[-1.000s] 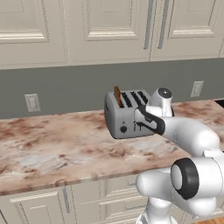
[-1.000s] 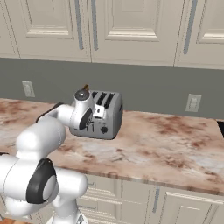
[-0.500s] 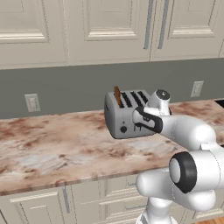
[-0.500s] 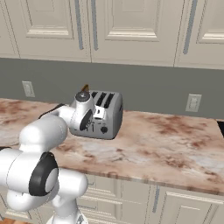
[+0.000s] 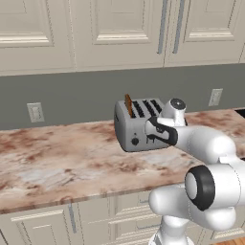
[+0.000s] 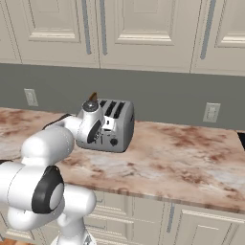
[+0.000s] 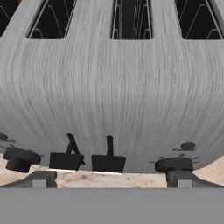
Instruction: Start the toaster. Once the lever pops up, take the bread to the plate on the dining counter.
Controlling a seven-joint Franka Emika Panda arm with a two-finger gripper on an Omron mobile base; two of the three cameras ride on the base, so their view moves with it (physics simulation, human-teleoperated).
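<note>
Near: gripper point(image 7: 108, 180) spread open, empty, at toaster point(image 5: 136, 124) front. Beyond, levers point(image 7: 108, 162) at 6 o'clock, seemingly unpressed; pressing down likely next. Far: bread point(image 5: 128, 105) upright in leftmost slot at 11 o'clock.

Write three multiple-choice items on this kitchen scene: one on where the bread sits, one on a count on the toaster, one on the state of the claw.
1. Where is the bread?
A. flat on the worktop
B. standing in an end slot of the toaster
C. held in the claw

2. How many slots does the toaster have on top?
A. two
B. four
C. six

3. How is the claw?
A. shut on the bread
B. shut on a knob
C. open, holding nothing, at the toaster's front

Answers:
1 B, the brown slice sticks up from the end slot in the left base view.
2 B, four dark slots show side by side.
3 C, the fingertips stand wide apart in the hand view, below the levers.
</note>
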